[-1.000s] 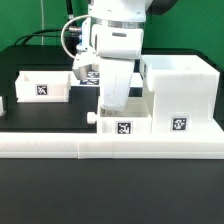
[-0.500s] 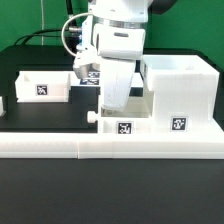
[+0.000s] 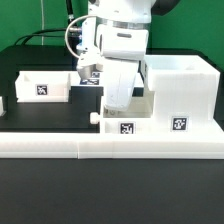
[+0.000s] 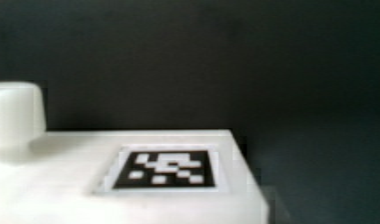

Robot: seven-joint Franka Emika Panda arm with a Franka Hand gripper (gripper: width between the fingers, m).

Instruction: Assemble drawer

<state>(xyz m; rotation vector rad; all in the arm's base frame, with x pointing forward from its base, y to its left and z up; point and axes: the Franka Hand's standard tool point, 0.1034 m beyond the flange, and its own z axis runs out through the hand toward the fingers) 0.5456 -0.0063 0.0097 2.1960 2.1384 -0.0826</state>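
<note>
Underneath everything, a black counter (image 3: 50, 115) carries the parts, with a long low white wall (image 3: 60, 147) running across its near side. Next in size, the drawer's casing (image 3: 180, 90) stands at the exterior view's right, open on top and just behind the wall, with a square casing tag (image 3: 180, 125) on its near face. The white arm (image 3: 120, 40) comes down in the middle of the scene, and its pincer (image 3: 119, 98) hangs at the middle tray (image 3: 142, 122), which sits just beside the casing and just behind the wall. The fingertips are hidden in the exterior view and do not show in the wrist view, so I cannot tell how far the pincer is open or whether it grips anything. The left tray (image 3: 58, 88) lies well apart, toward the exterior view's left and farther back on the counter. The blurred wrist view shows the middle tray's white face with its tray tag (image 4: 169, 168) and, off to one side, the rounded knob (image 4: 13, 115).
</note>
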